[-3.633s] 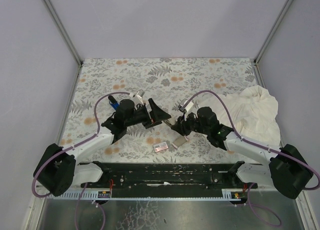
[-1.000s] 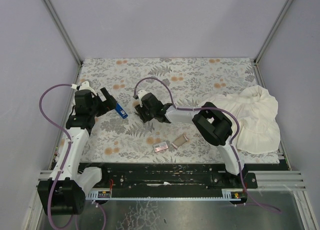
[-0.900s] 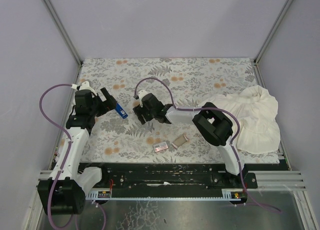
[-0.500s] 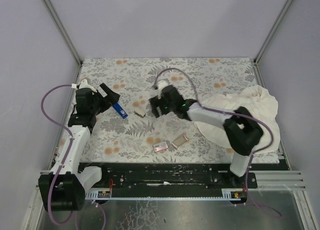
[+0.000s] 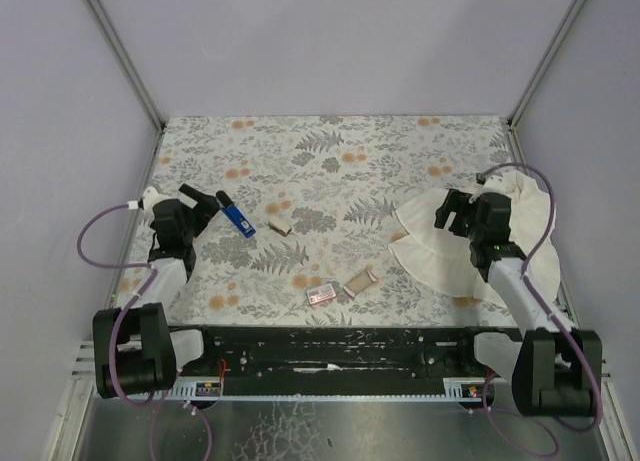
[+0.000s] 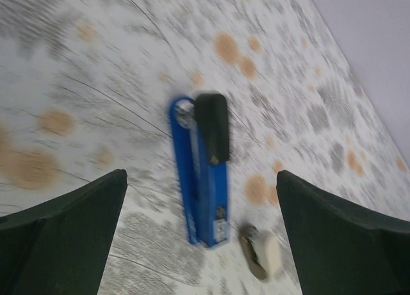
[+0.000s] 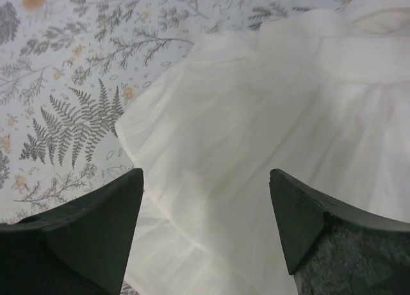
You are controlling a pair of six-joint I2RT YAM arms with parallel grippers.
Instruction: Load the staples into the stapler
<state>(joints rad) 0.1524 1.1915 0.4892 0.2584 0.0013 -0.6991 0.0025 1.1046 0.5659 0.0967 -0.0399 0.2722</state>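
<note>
Your right hand [image 5: 451, 209] has swung back to the right and hangs spread above the crumpled white cloth [image 5: 520, 236]. Your left hand [image 5: 203, 200], spread too, sits just beside the slim blue-and-black stapler [image 5: 237, 217] lying on the floral worktop [image 5: 340, 161]. Nearer you lie the pink-labelled white staple box [image 5: 321, 295] and the grey-tan cardboard tray [image 5: 361, 280].

**Stapler and staples, lying apart**

Slim blue stapler [image 5: 236, 213] with a black top part lies flat at left. White staples box [image 5: 321, 295] with pink-red label and grey-tan tray [image 5: 360, 280] lie side by side, well apart from it
</note>
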